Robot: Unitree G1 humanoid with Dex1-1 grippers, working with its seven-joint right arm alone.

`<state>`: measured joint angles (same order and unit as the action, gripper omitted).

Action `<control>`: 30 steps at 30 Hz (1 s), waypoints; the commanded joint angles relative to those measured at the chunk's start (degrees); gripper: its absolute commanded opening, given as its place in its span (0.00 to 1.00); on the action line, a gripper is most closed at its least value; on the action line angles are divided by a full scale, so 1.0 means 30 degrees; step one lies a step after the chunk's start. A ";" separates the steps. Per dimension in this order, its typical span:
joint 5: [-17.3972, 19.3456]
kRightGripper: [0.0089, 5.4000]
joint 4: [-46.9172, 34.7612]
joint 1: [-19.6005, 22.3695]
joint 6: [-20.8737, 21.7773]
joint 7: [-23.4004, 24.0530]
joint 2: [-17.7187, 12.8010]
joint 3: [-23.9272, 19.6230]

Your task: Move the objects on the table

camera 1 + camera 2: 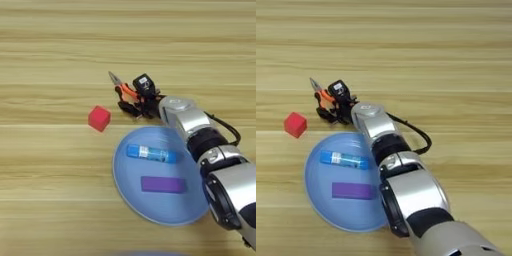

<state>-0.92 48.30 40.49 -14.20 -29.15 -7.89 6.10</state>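
Right gripper of two black fingers (131,100) closed around small orange-and-black-handled pliers (121,89) beyond large light-blue round plate (125,175) on light wooden table (50,50), small red cube (99,118) left of plate, blue tube-shaped stick with white label (151,153) and flat purple rectangular block (163,184) lay on plate.

A light wooden surface (60,45) fills both views from edge to edge; no wall, floor or window shows. Its grain runs in long horizontal stripes, pale tan bands alternating with thinner, darker brown lines. A large light-blue round plate (125,192) lies on it, and the stripes carry on unbroken above, below and to both sides of that plate. The light is soft and even, with only a faint shadow along the plate's lower rim.
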 commanded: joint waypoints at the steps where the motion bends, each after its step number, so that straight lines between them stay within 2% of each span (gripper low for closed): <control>1: 0.0547 0.64 -0.4981 0.0757 -0.0909 -0.0259 -0.0803 -0.0507; 6: 0.0864 0.64 -0.9028 -0.0391 -0.2724 -0.1166 -0.1818 -0.0795; 11: 0.1023 0.64 -1.0678 -0.1517 -0.3624 -0.1852 -0.3590 -0.1646; 18: 0.1275 0.64 -1.1705 -0.3068 -0.4373 -0.2732 -0.6224 -0.2969; 30: 0.1101 0.64 -1.2735 -0.5604 -0.5005 -0.3754 -0.8408 -0.3339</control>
<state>1.97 13.25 20.90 -30.78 -41.00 -29.63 -2.09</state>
